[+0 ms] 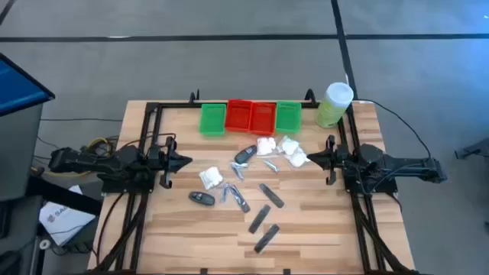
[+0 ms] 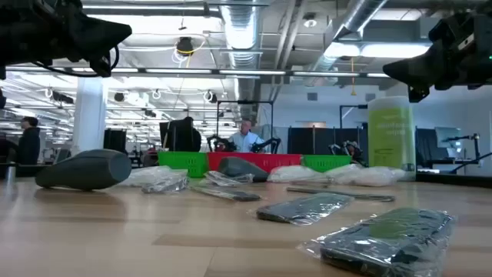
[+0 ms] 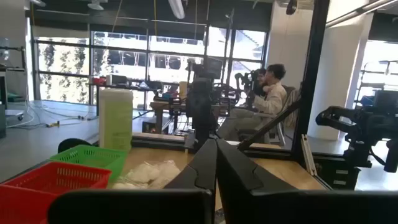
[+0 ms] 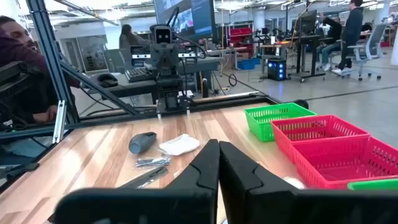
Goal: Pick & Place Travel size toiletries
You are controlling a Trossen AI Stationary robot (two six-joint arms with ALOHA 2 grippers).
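I see left gripper (image 1: 186,161) mid-left, right gripper (image 1: 312,159) mid-right, both raised, fingers together, holding nothing. Toiletries (image 1: 248,191) scattered mid-frame on table (image 1: 321,229): white packets, silvery tubes, black ovals, grey bars.

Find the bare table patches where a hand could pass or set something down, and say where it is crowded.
Bare wood lies along the table's near edge, between the flat bars and either side frame. The middle is crowded with packets, tubes and oval pieces, up to the red and green trays.
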